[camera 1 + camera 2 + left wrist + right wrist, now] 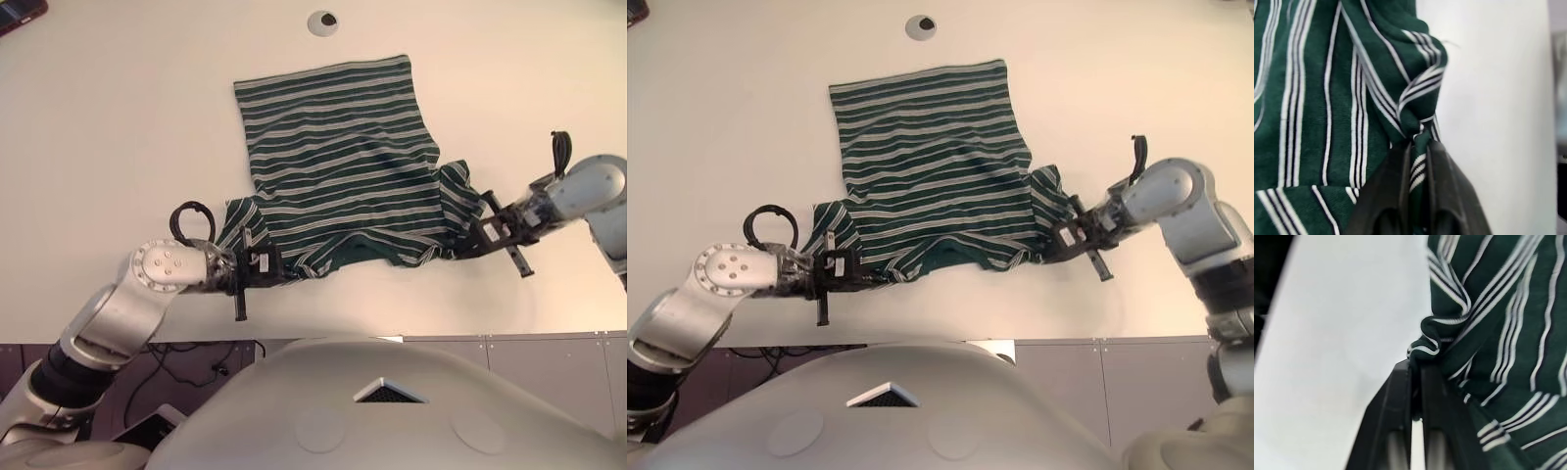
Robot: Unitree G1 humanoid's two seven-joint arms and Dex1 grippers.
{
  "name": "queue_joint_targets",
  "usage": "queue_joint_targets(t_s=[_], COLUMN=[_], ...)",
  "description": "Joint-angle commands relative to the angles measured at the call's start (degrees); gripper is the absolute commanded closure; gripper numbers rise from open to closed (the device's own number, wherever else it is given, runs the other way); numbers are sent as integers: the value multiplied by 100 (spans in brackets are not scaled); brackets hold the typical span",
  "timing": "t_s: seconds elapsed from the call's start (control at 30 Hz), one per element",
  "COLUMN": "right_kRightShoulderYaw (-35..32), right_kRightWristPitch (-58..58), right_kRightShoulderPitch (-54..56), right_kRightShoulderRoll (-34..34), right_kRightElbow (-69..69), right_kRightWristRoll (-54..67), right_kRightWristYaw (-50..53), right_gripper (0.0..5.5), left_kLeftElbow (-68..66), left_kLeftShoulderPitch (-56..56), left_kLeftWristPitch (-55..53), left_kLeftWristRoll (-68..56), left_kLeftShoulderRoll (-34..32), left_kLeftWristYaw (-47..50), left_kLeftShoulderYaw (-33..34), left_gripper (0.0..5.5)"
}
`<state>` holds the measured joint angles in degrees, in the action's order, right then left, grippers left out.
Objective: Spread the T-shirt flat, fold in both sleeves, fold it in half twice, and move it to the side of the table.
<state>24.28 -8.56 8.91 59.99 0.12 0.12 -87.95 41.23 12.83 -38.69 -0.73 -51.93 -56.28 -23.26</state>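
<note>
A dark green T-shirt with white stripes lies on the white table, its hem toward the far edge and its shoulders toward me. My left gripper is shut on the shirt's near left shoulder edge; the left wrist view shows bunched striped cloth pinched between its black fingers. My right gripper is shut on the near right side by the sleeve, with a fold of T-shirt caught between its fingers. The near edge sags and wrinkles between the two grippers.
A round grommet hole sits in the table beyond the shirt. A dark object lies at the far left corner. The table's near edge runs just below the grippers. Bare tabletop lies left and right of the shirt.
</note>
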Motion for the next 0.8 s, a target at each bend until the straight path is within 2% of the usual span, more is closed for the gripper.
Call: queue_joint_targets(t_s=[0.03,0.1,0.17,0.2,0.3,0.37,0.43,0.5,0.6,0.67,0.8], right_kRightShoulderYaw=[-71,-109,-122,-100,-155,-398,-435,-274,27,211,529], right_kRightWristPitch=[-5,238,694,1072,2278,2857,3076,2805,2294,2055,1269], right_kRightShoulderPitch=[-316,-314,85,558,2050,2940,3438,3397,3002,2775,2863], right_kRightShoulderRoll=[273,654,756,683,221,-450,-1232,-1840,-2578,-2992,-3667], right_kRightElbow=[-23,-310,-372,-215,470,1278,2014,2354,2717,3108,4628], right_kRightWristRoll=[-163,623,1489,1921,2908,3050,2698,2146,1381,926,-207], right_kRightWristYaw=[79,-319,-453,-453,-454,-420,268,932,1740,2173,3395], right_gripper=[460,430,430,430,430,430,456,494,550,550,550], left_kLeftElbow=[15,276,616,765,844,164,-771,-1602,-2658,-3356,-5422], left_kLeftShoulderPitch=[340,507,540,514,-257,-792,-1344,-1844,-2186,-2321,-3132], left_kLeftWristPitch=[-303,-383,-410,-432,-895,-1027,-1146,-914,-145,326,1267], left_kLeftWristRoll=[338,36,-562,-899,-3122,-3801,-3462,-2470,-1199,-982,-498], left_kLeftShoulderRoll=[-298,-462,-464,-430,164,380,566,735,1001,1364,1820], left_kLeftWristYaw=[234,174,16,-80,-325,-258,279,960,1165,1004,827], left_kLeftShoulderYaw=[-397,-17,786,1202,3097,3688,3376,2385,843,415,118], left_gripper=[451,451,451,451,451,451,451,477,531,547,547])
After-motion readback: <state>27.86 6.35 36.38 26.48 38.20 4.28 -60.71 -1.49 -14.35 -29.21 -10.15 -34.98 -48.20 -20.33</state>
